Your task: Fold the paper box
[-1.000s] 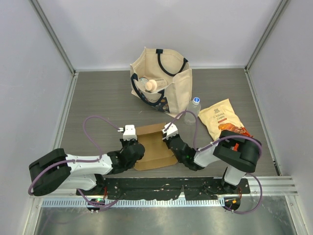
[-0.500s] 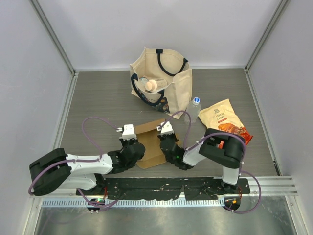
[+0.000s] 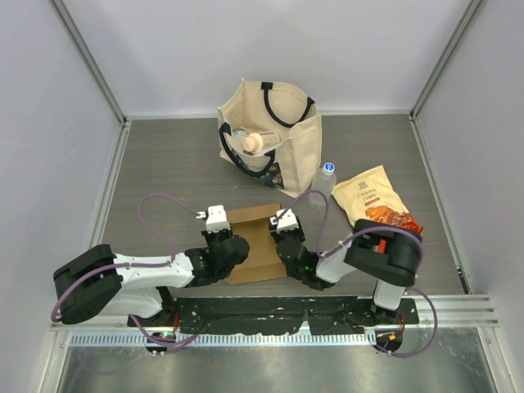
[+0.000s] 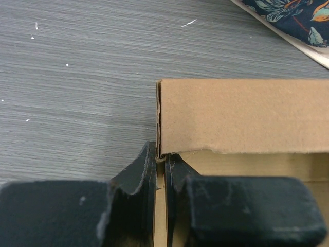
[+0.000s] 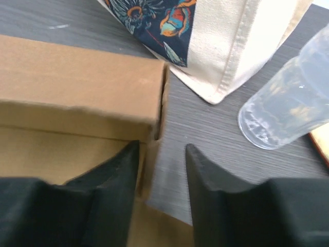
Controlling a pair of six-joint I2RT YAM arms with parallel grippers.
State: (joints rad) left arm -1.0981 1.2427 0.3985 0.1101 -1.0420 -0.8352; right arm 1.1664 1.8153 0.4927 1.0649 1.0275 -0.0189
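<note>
- Paper box: plain brown cardboard, partly folded. It lies on the table on the near side of the tote bag, just short of the bag's lower corner. The wall facing the bag stands upright, and the base is flat on the wood.
- Left gripper: on the near side of the tote bag, under its left half. The fingers are drawn almost together, pinching the box's thin left side wall at the corner where it meets the upright wall.
- Right gripper: on the near side of the tote bag, under its right half. The jaws are parted by a clear gap. The box's right side wall stands inside the gap, close to the inner finger. The outer finger is apart from it, and no grip on the card is visible.
- Tote bag: cream canvas with dark handles, at the back of the table, items showing inside.
- Water bottle: clear, upright, just off the tote bag's right lower corner.
- Snack pouch: orange and cream, flat, to the right of the tote bag beyond the bottle.
</note>
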